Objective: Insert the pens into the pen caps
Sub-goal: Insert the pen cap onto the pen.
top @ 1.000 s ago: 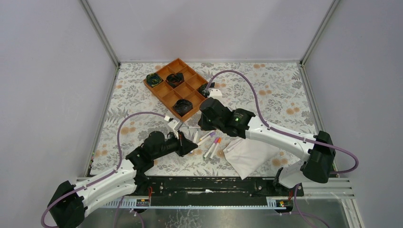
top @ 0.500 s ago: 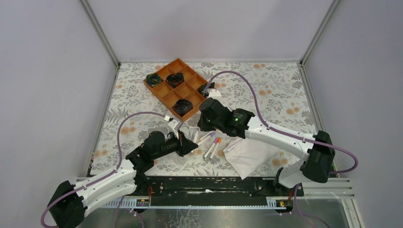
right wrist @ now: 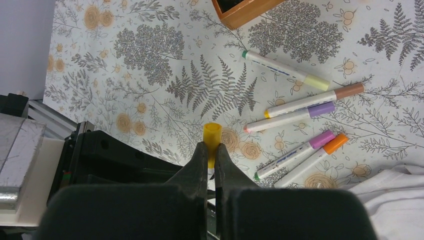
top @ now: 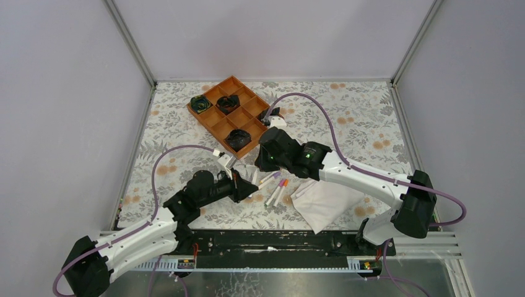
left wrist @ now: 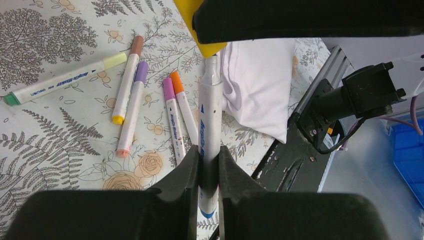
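Overhead, left gripper: low over the middle of the table, toward the near edge; its grip cannot be made out from here.
Overhead, right gripper: just beyond the left one, fingers hidden under the wrist.
Overhead, loose pens: on the table just right of both grippers, beside a white cloth.
Overhead, tray: orange, toward the far left corner.
Left wrist, held pen: clamped between the left fingers, its far end meeting a yellow cap.
Left wrist, loose pens: five, capped, lying flat.
Right wrist, yellow cap: pinched between the right fingers, above the table.
Right wrist, seating of pen in cap: cannot tell.
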### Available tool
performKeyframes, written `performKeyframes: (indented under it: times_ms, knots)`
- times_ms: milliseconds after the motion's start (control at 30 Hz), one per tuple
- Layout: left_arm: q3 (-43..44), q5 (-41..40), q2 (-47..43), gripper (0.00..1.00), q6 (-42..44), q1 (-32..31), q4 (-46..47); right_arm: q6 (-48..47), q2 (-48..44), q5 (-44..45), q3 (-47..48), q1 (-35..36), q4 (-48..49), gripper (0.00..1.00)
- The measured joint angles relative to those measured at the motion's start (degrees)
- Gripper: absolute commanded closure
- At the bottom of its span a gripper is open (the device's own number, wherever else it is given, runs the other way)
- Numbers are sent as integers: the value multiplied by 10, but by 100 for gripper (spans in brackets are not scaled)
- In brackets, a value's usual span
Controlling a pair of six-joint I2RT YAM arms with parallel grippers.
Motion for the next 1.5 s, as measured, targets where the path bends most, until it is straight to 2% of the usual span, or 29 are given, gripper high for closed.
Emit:
performKeyframes:
  times_ms: [667,1333,1367,1500]
  knots:
    - [5,-40,4,100,-40,0,-7,-6,0,-4,-17,0,27,100]
    - [12,-42,-8,100,-48,0,-2,-11,-15,-20,-42,0,37,100]
    - [12,-42,-9,100,-49,0,-2,-11,-20,-20,-46,0,38,99]
    - [12,-45,-14,100,-52,0,-2,-12,-51,-24,-72,0,42,76]
